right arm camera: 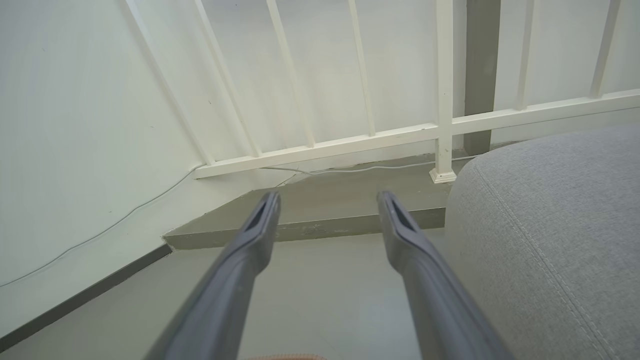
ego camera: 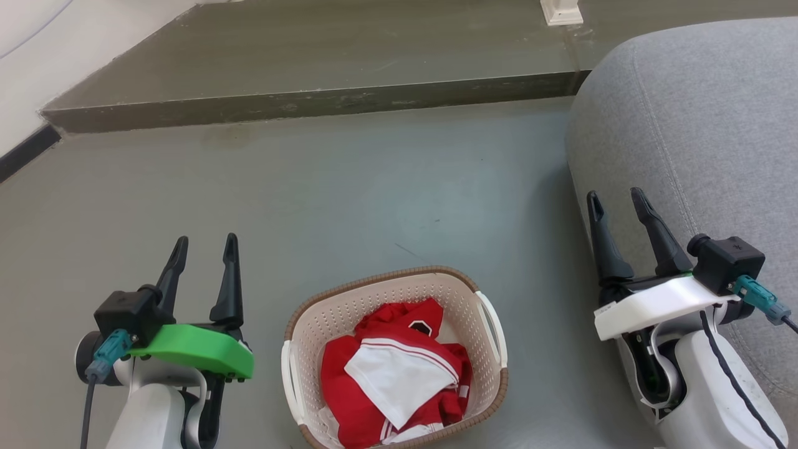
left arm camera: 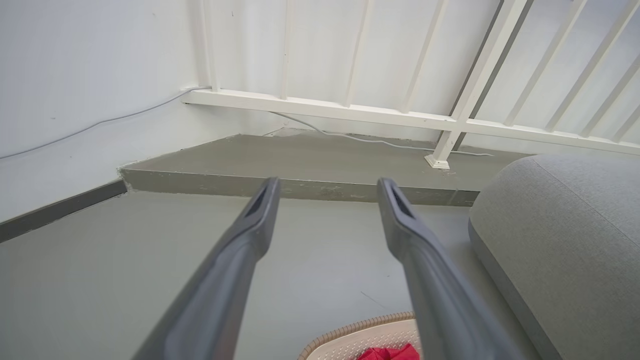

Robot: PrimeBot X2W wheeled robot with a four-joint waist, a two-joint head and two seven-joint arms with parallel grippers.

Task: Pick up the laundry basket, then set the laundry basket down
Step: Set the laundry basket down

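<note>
One cream perforated plastic basket (ego camera: 374, 298), rounded, brown-rimmed

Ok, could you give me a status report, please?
Left end effector open, empty. Right end effector same. Laundry basket on floor between them. Grey cushion beside right.

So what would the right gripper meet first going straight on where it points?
Probably the raised step ahead, though depth is unclear; the right gripper sits close beside the grey cushion, which it might graze.
</note>
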